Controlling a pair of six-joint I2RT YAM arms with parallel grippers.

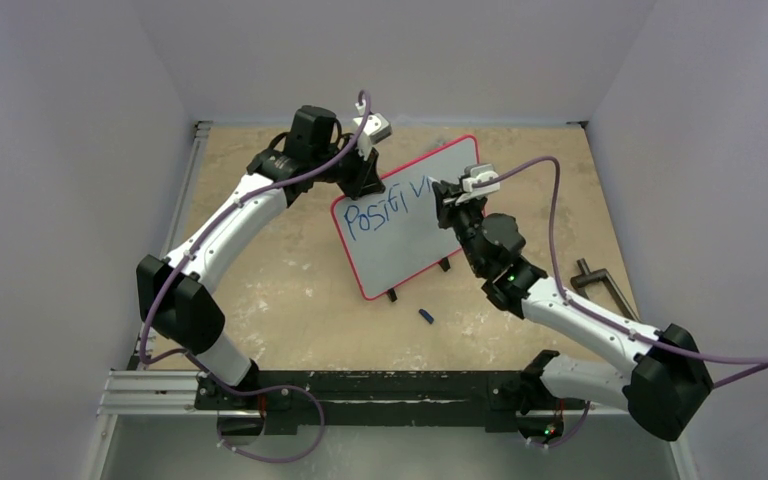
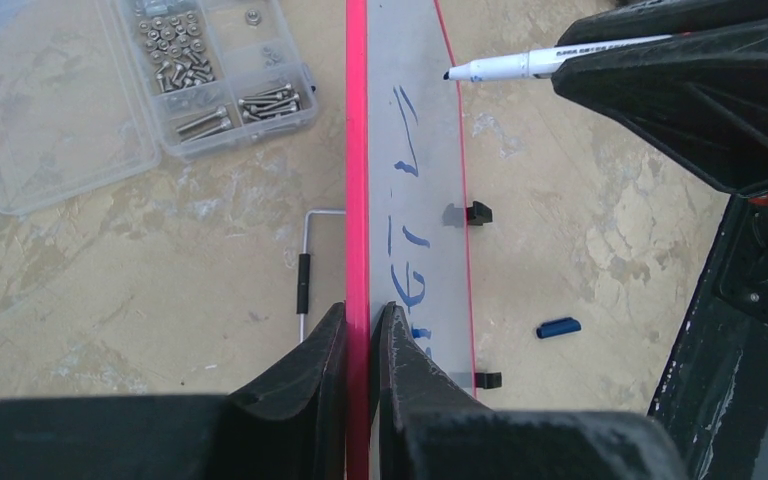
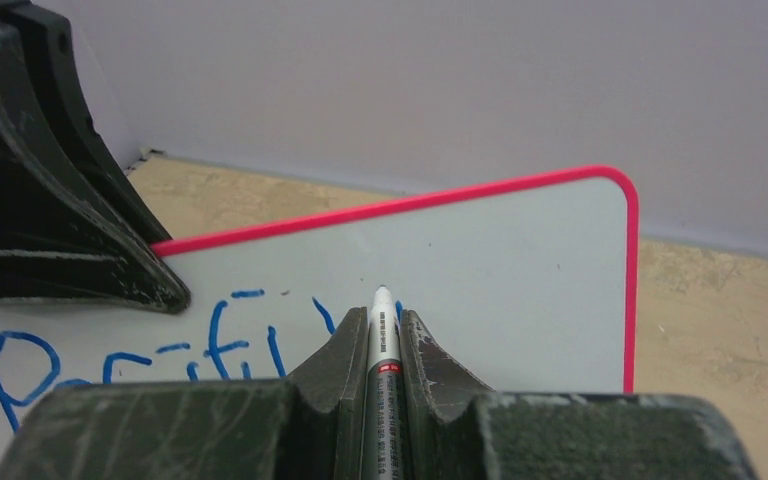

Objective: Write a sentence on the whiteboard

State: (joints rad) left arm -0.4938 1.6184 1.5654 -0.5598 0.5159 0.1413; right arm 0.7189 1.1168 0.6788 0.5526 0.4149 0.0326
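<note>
The whiteboard [image 1: 410, 230] stands tilted on its two black clip feet mid-table, red-framed, with blue letters across its upper left. My left gripper [image 1: 365, 175] is shut on the board's top left edge; the left wrist view shows the red frame [image 2: 357, 150] pinched between the fingers [image 2: 360, 320]. My right gripper [image 1: 455, 195] is shut on a white marker [image 3: 384, 340], uncapped and pointing at the board's face [image 3: 520, 270] just right of the last blue stroke. In the left wrist view the marker [image 2: 520, 65] has its tip a little off the board's surface.
A blue marker cap [image 1: 426, 316] lies on the table in front of the board. Behind the board are a clear plastic box of screws [image 2: 140, 90] and a bent metal key [image 2: 305, 270]. A dark metal tool [image 1: 600, 285] lies at the right. Walls enclose the table.
</note>
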